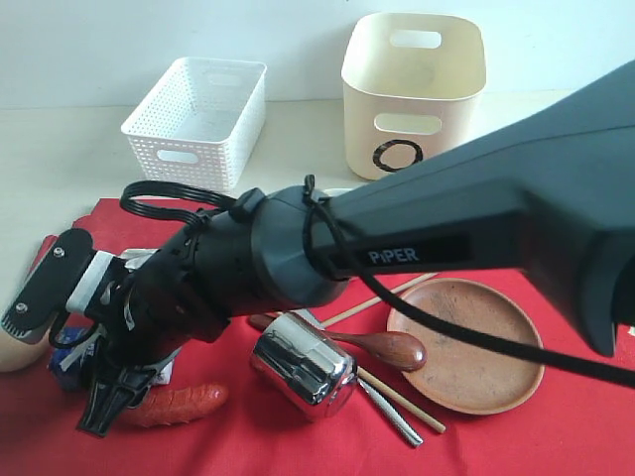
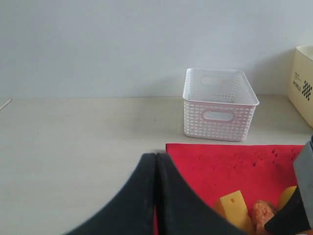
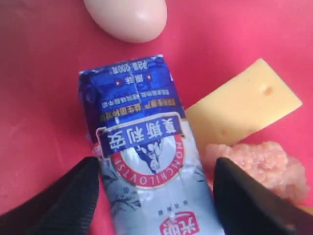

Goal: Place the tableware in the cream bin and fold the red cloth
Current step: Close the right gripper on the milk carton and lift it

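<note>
The red cloth (image 1: 556,436) lies spread on the table. On it lie the tipped cup (image 1: 303,365), spoon (image 1: 382,347), plate (image 1: 466,342), chopsticks (image 1: 397,394) and knife (image 1: 392,412), all to the right of the right gripper (image 3: 154,169) in the exterior view. That gripper is spread wide astride the milk carton (image 3: 142,142), near the egg (image 3: 126,17) and cheese (image 3: 244,107). The bowl (image 1: 20,352) sits just left of it. The cream bin (image 1: 412,94) stands well behind. The left gripper (image 2: 156,166) is pressed together.

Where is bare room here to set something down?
Free: table left of the white basket, and between it and the cream bin. Crowded: red cloth around steel cup, plate, and milk carton at the right pincer.
</note>
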### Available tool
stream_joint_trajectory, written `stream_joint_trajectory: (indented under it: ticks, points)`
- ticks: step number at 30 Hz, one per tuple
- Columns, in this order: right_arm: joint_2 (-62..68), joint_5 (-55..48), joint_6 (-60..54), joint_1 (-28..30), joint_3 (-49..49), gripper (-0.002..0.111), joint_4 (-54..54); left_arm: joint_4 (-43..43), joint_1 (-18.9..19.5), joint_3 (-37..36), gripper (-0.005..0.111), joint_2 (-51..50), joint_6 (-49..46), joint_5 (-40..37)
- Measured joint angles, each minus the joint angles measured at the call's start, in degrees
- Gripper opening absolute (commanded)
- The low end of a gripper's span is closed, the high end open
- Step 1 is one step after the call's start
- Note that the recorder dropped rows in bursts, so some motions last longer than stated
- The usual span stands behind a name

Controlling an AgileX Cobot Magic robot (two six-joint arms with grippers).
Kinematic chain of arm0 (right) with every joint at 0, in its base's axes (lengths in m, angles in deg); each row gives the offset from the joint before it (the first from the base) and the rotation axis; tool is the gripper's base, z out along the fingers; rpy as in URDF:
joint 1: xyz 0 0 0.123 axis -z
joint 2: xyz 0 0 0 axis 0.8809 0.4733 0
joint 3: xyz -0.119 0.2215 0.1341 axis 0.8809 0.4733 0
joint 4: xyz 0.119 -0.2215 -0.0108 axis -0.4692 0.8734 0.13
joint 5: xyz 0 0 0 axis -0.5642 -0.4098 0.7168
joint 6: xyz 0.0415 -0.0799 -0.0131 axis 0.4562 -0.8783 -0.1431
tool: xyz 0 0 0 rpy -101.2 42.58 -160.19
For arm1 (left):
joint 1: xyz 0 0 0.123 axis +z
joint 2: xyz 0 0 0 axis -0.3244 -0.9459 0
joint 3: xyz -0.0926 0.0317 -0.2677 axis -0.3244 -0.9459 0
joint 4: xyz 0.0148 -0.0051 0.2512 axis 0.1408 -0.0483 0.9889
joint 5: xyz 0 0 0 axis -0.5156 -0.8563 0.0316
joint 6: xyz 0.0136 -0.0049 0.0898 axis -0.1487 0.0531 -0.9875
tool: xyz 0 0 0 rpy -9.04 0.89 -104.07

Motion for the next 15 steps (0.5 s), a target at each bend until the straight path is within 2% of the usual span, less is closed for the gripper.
stream_joint_trajectory:
  ticks: [3, 9, 15]
  points:
    - [0.2, 0.4, 0.0, 0.0, 0.0, 0.056, -0.1, 0.0, 0.0, 0.0, 0.0, 0.0, 0.0, 0.0]
    - [0.3, 0.8, -0.2, 0.0, 0.0, 0.021, -0.4, 0.0, 0.0, 0.0, 0.0, 0.0, 0.0, 0.0]
    - [0.3, 1.1, -0.3, 0.0, 0.0, 0.0, -0.6, 0.0, 0.0, 0.0, 0.0, 0.0, 0.0, 0.0]
